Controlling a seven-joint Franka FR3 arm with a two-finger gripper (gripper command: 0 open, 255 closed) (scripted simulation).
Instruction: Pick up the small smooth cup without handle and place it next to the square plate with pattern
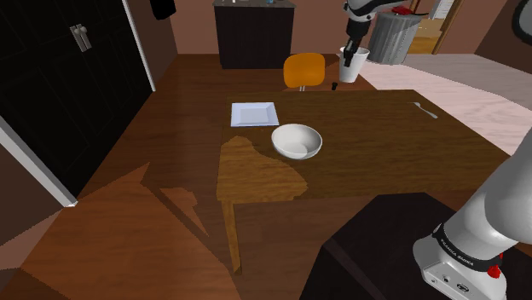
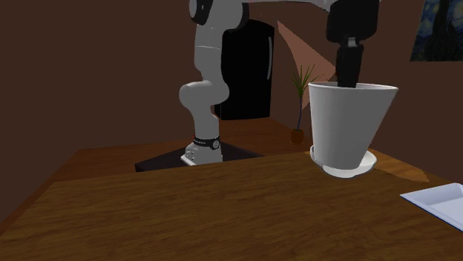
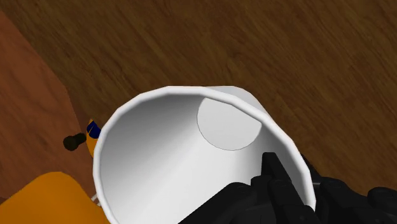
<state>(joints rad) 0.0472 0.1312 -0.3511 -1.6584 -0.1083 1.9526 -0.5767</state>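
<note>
— Where is the cup?
— Its wall is pinched in the gripper, one finger inside. It is over the table's far edge, well apart from the plate.
— Is there room by the plate?
— Open wood on its far side; a bowl is just beside its near corner.

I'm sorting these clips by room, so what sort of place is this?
Probably a home dining room: a wooden table with a plate, bowl and fork, an orange chair beside it, and a potted plant.

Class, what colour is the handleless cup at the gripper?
White, plain: the cup shows best in the second exterior view.
</note>
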